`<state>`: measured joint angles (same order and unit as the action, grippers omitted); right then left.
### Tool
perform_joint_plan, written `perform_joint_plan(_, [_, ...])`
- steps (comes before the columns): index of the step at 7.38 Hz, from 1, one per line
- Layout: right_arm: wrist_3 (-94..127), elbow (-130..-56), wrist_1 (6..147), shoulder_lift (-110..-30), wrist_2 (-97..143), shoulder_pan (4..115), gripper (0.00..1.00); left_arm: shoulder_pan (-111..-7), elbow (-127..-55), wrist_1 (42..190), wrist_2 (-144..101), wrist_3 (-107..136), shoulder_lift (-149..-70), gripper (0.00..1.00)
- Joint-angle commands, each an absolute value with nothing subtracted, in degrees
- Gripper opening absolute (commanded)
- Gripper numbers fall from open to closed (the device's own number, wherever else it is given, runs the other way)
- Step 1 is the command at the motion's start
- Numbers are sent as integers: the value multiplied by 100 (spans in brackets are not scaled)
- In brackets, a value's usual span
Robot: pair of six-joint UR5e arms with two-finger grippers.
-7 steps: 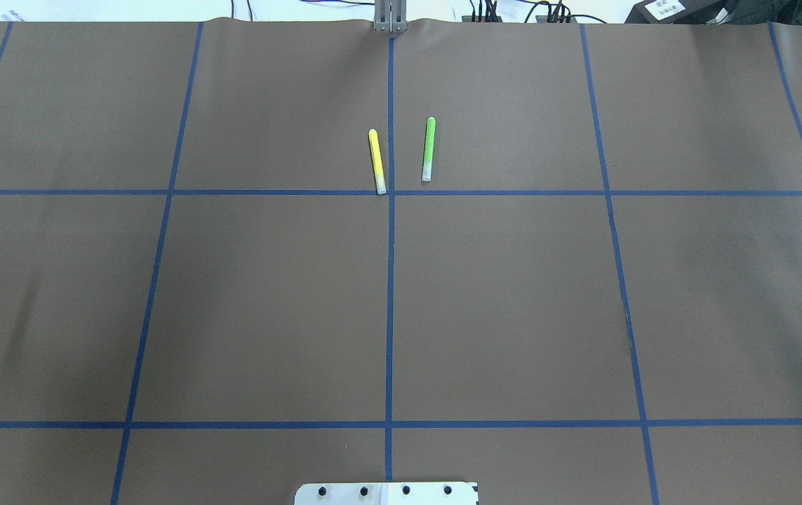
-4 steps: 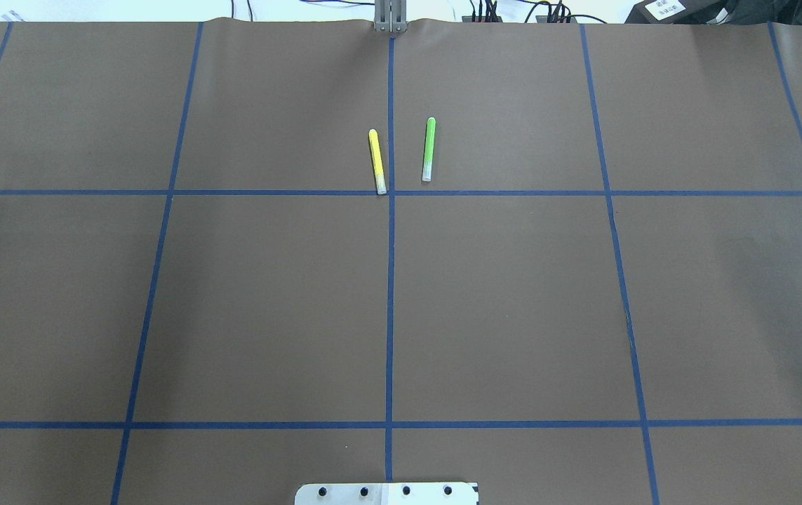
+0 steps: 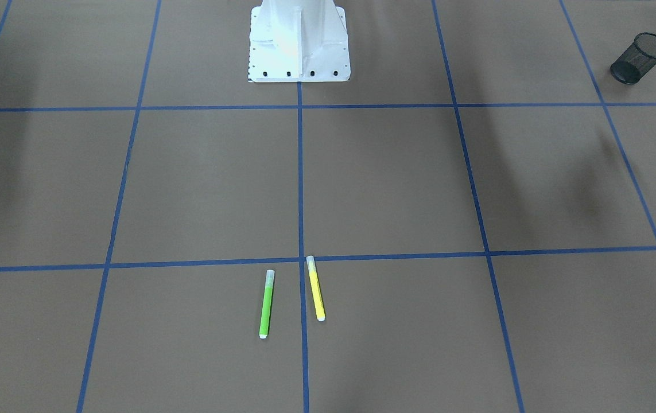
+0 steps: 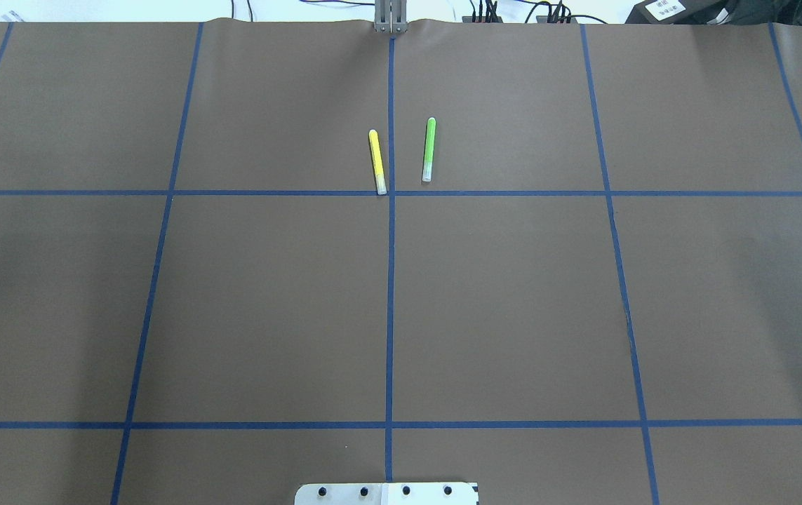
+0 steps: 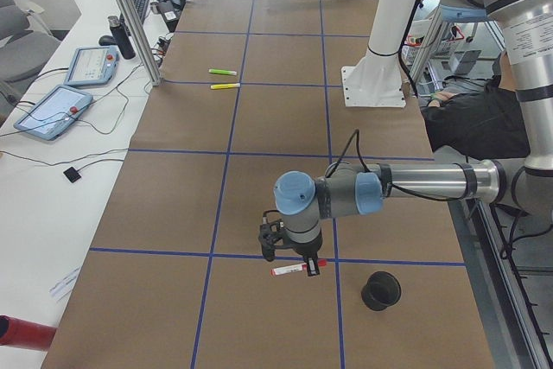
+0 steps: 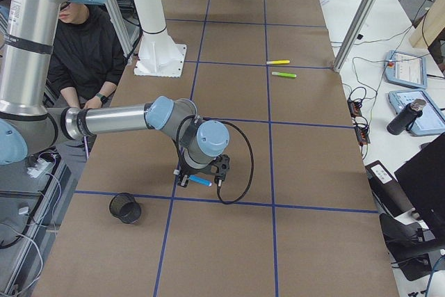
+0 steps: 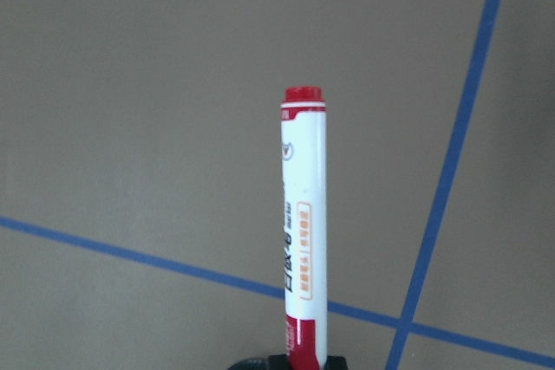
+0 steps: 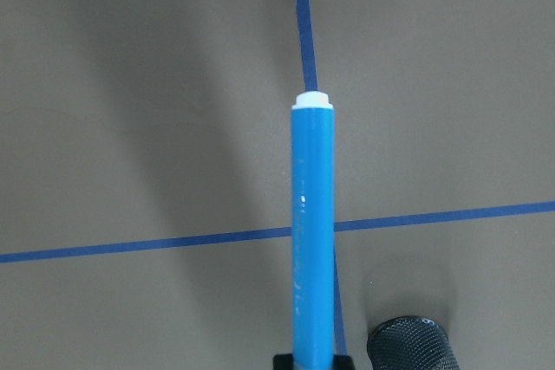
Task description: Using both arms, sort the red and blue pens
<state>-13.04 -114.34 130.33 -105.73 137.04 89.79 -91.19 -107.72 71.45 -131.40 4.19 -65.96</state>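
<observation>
In the left wrist view the red pen (image 7: 303, 231), a white barrel with red ends, sticks out from the black jaws at the bottom edge, above the brown table. The exterior left view has my left gripper (image 5: 289, 252) shut on that red pen (image 5: 298, 268), held level, near a black mesh cup (image 5: 381, 290). The blue pen (image 8: 312, 231) is clamped the same way in the right wrist view, with a mesh cup (image 8: 412, 346) just beside it. From the exterior right view my right gripper (image 6: 201, 172) holds the blue pen (image 6: 200, 181) level, near that cup (image 6: 126, 208).
A yellow marker (image 4: 377, 161) and a green marker (image 4: 428, 149) lie side by side at the table's far middle. The robot's white base (image 3: 299, 46) stands at the near middle. A person in dark clothes (image 6: 87, 46) sits behind the robot.
Neither marker has moved in the overhead view. The faint shadows that lay on the table's left and right sides earlier are still there.
</observation>
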Motion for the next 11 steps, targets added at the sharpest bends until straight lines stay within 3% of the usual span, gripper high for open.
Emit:
perform_joint_plan(1, [-1310, -11575, 13298, -10573, 13764, 9035, 0, -9849, -10810, 5650, -13490, 396, -6452, 0])
perform_joint_plan(7, [-1301, -11575, 13263, -10503, 13764, 9088, 0, -10660, -10837, 2456, -14669, -571, -6161, 0])
perform_joint_plan(11, [-1283, -11593, 13219, -10485, 13772, 9097, 0, -10661, -10189, 2426, -15063, -571, -6231, 0])
